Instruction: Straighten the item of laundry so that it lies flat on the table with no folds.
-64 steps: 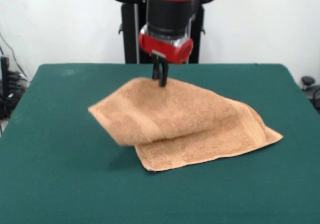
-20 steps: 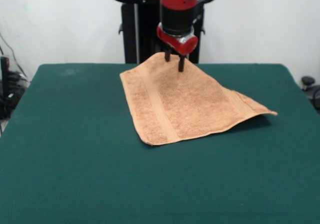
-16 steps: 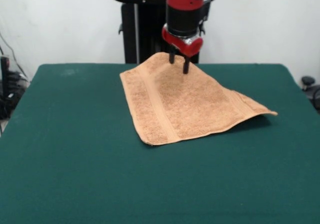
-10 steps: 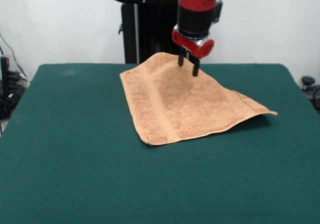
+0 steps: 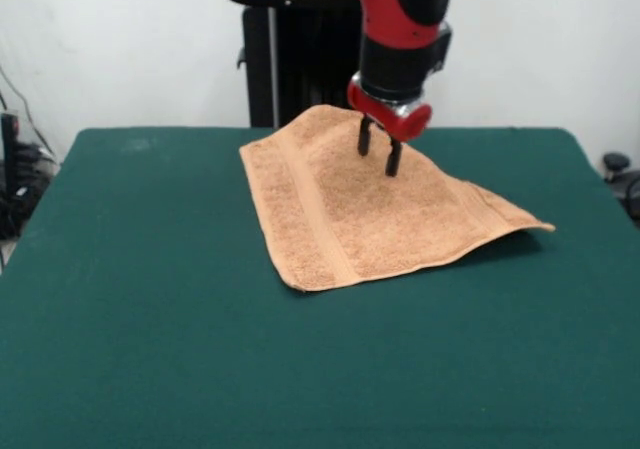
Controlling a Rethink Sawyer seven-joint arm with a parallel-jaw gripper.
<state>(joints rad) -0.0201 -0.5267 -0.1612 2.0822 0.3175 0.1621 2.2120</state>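
While the towel (image 5: pixel 375 204) lies spread near the far middle of the green worktop (image 5: pixel 150 349), its right corner lifts slightly off the cloth and its far edge humps up under the arm. Above that far part hangs the claw (image 5: pixel 379 154), its two fingers parted and empty. Wide bare green surrounds the towel on the left, right and near sides.
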